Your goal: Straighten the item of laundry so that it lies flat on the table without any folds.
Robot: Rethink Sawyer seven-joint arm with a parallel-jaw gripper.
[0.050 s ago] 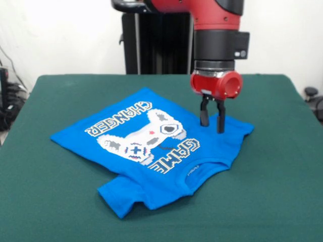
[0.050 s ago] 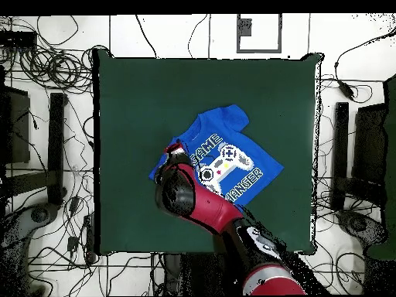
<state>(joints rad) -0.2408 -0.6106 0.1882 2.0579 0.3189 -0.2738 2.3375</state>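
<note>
Near the middle of the table [image 1: 45, 201], the blue T-shirt [image 1: 121, 151] is spread print-up, one sleeve seen folded at its front edge. Over its right sleeve the gripper [image 1: 212, 119] is held, fingers parted, clear of the cloth.

Blue T-shirt [image 2: 224, 158] lying askew near the middle of the green table [image 2: 139, 100], its white lettering and controller print facing up. The red and black arm [image 2: 213, 213] reaches in from the bottom edge and covers the shirt's lower left corner. Cables [image 2: 46, 66] lie on the floor around the table.
</note>
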